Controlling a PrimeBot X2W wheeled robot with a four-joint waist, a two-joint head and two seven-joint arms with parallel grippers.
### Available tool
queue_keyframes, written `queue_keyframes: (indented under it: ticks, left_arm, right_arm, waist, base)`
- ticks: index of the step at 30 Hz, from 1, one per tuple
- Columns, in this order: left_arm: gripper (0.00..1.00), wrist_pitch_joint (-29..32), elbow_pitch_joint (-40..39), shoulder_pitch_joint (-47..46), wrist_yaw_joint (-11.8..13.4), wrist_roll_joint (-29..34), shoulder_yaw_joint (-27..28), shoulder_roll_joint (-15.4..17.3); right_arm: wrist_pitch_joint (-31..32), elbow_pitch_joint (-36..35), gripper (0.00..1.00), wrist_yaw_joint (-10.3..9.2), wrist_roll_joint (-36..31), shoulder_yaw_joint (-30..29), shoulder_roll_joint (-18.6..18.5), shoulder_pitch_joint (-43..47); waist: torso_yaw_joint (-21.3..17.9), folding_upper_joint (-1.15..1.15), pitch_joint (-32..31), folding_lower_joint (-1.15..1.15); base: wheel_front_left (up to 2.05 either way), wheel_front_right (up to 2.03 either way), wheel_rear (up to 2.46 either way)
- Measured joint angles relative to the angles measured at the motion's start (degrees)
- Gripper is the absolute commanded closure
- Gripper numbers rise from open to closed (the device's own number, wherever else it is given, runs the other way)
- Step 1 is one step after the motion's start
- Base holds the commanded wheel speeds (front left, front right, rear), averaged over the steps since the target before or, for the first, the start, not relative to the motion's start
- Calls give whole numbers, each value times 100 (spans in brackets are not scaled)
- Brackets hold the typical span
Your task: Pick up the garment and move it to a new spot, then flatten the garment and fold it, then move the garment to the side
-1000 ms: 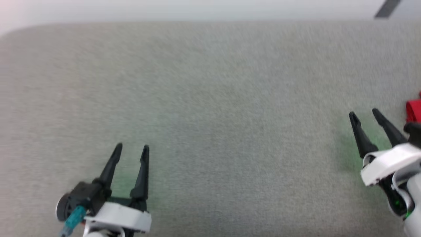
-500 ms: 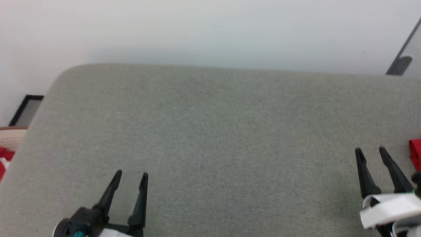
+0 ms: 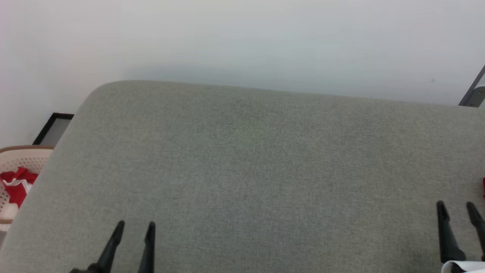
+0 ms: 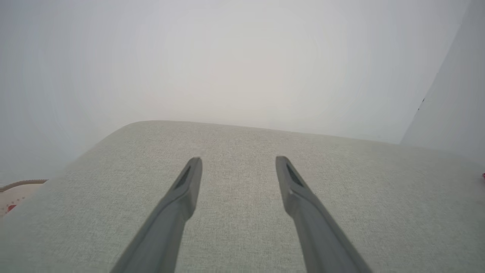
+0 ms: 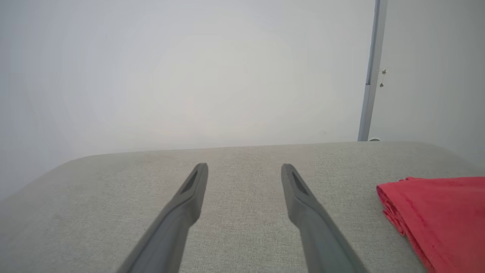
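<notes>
Garment (image 5: 435, 216) lies on the grey surface (image 3: 242, 159), lower right of the right wrist view. Left gripper (image 3: 135, 226) and right gripper (image 3: 455, 206) both gape wide, empty.

A bare indoor room, more a test space than a home. There is a plain white wall (image 3: 242, 38) and a wide table (image 3: 242, 159) covered in grey fabric, with rounded corners. A folded red garment (image 5: 435, 216) lies on the table, and a cream perforated basket (image 3: 22, 148) of red-and-white cloth (image 3: 17, 187) stands beside it (a laundry-folding setup, by the look of it).
</notes>
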Motion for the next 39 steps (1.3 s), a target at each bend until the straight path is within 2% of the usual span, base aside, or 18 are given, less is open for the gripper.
queue_keyframes:
  ticks: [9, 27, 28, 34, 39]
  left_arm:
    - [0, 0, -307, 153, 0, 94, 201, -131]
    - [0, 0, -376, 52, 0, 94, 218, -190]
    - [100, 0, -374, 42, 0, 86, 207, -197]
    - [100, 16, -68, 130, 1, 43, 149, -304]
    - [100, 141, 32, 92, 2, -505, 147, -307]
  right_arm:
    - [174, -472, 0, 0, -121, -188, 166, 140]
    - [171, -399, 0, 0, -59, -166, 189, 135]
    - [171, -374, 100, 0, -58, -158, 194, 135]
    - [203, -67, 100, 0, -19, -129, 360, 146]
    - [328, 5, 100, 0, 433, -124, 415, 135]
  waist:
    - [-25, 0, 190, 0]
    - [-33, 0, 261, 0]
    - [-26, 0, 263, 0]
    - [-30, 0, 262, 0]
    - [-50, 0, 253, 0]
  base:
    - [0, 0, 0]
    - [0, 0, 0]
    - [0, 0, 0]
    - [0, 0, 0]
    - [0, 0, 0]
